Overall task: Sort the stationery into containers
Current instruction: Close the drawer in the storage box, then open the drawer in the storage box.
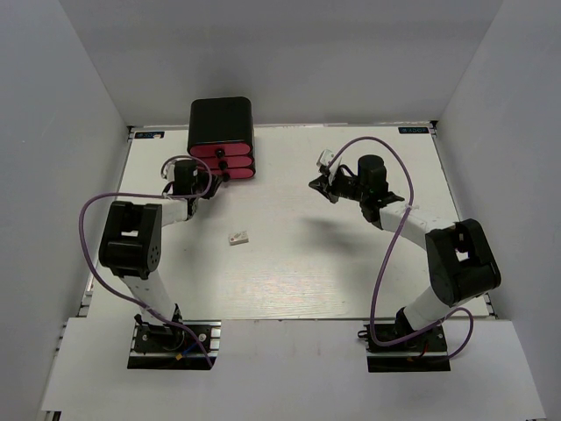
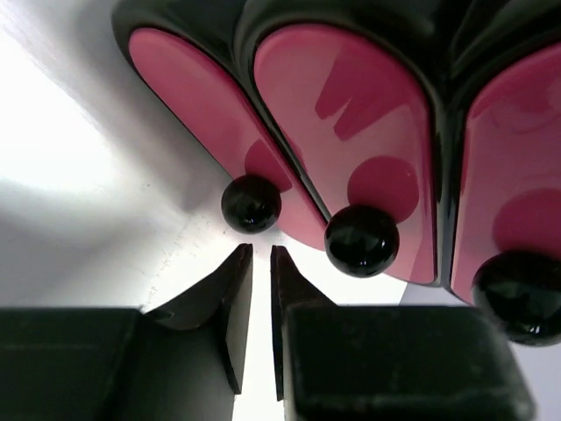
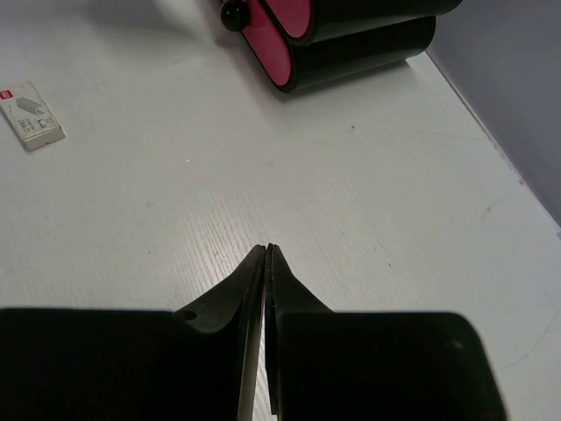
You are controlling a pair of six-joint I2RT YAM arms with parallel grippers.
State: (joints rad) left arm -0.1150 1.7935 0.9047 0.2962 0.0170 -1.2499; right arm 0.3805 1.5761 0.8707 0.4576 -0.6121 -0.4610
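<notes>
- Top external view: the mini chest (image 1: 222, 132) is sitting at about 11 o'clock on the white table (image 1: 289, 281). It's got a glossy black rounded shell, three bright pink drawers (image 2: 351, 114) and shiny round black knobs (image 2: 361, 239).
- The left gripper (image 2: 261, 263) is pointing at the knobs from just beside them. Its matte black wedge fingers are pinched nearly together, with only a thin slit between them, and gripping nothing.
- The right gripper (image 3: 267, 254) is hanging at 4 o'clock from the chest, fingers pressed together, empty.
- The small white box of staples is lying flat at 5 o'clock from the chest, apart from both grippers. It is showing a red mark and print too tiny to read.
- Purple cables (image 1: 92, 237) are looping off both arms.
</notes>
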